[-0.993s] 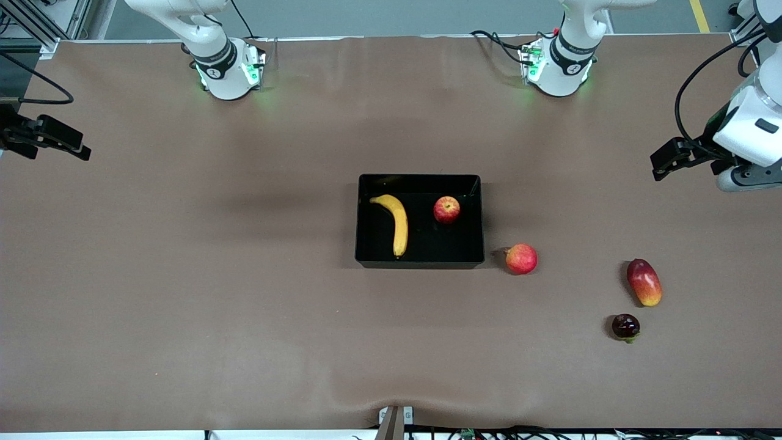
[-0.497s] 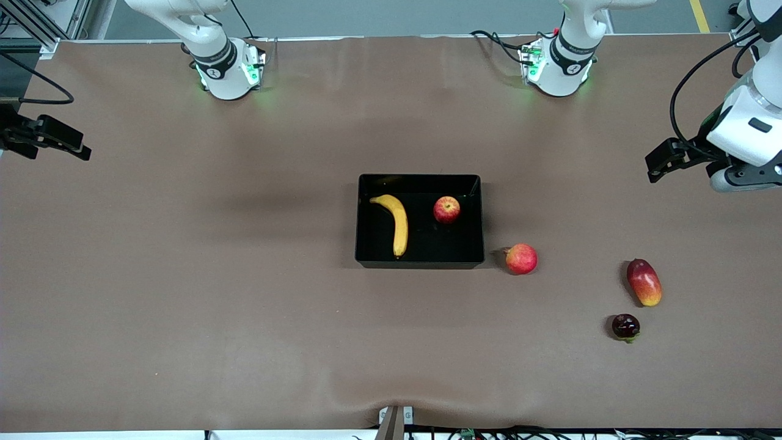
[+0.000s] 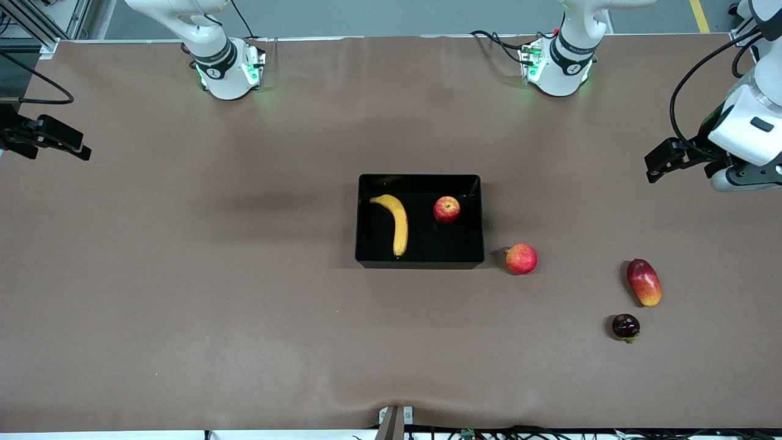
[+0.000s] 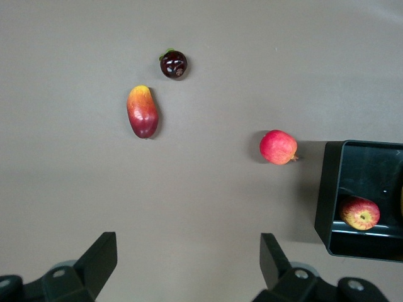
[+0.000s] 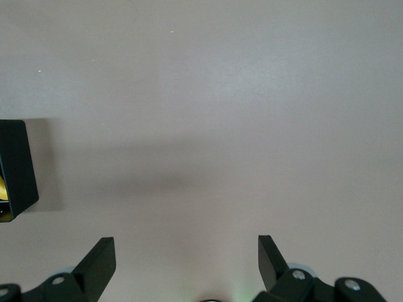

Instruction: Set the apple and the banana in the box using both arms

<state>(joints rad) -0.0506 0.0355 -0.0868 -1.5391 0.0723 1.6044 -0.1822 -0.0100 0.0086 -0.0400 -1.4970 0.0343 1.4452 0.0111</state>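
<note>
The black box stands at the table's middle. The yellow banana lies in it at the right arm's end, and the small red apple sits in it at the left arm's end. My left gripper is open and empty, up over the table's edge at the left arm's end. Its wrist view shows the open gripper, the box's wall and the apple. My right gripper is open and empty over the other end; its own view shows a box corner.
A pinkish-red round fruit lies on the table beside the box, toward the left arm's end. A red-yellow mango and a dark purple fruit lie farther toward that end, nearer the front camera. All three show in the left wrist view.
My left arm has shifted slightly toward the table's middle, mostly in the first half second. The right arm and all fruits have not moved.
</note>
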